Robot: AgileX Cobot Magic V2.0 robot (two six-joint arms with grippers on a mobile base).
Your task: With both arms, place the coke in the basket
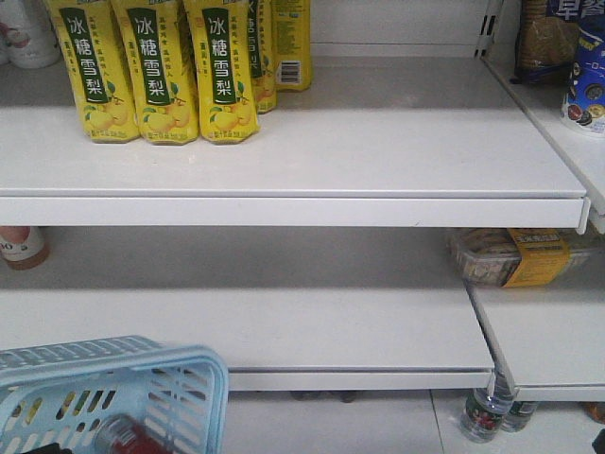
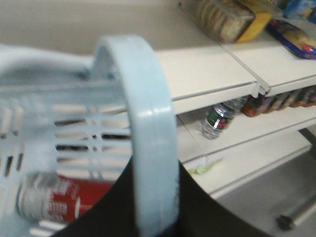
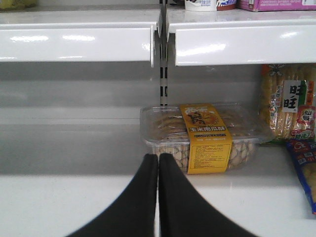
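While the white shelving (image 1: 284, 180) fills most of the front view, the light blue basket (image 1: 203, 378) is seen only at the lower left corner, below the front of the lower shelf. The coke (image 1: 128, 437) is lying inside the basket on its side, and its red body is glimpsed through the slotted wall; in the left wrist view the same bottle (image 2: 74, 197) is seen behind the slots, low in the basket, with its pale end pointing left. The rim of the basket runs down the middle of that view, and a dark mass, taken to be the left claw (image 2: 163, 217), is seen at its foot. The rim is clamped there, though the picture is blurred.

The yellow pear-drink bottles (image 1: 156, 71) are stood in a row at the upper left of the top shelf. A clear tray of biscuits with a yellow band (image 3: 205, 136) is set on the lower shelf at the right. The right claw (image 3: 158, 163) is held just in front of that tray, its two pointed black fingers (image 3: 138, 197) pressed together with nothing between them. Small water bottles (image 1: 487, 411) are stood on another shelf beneath the lower shelf.
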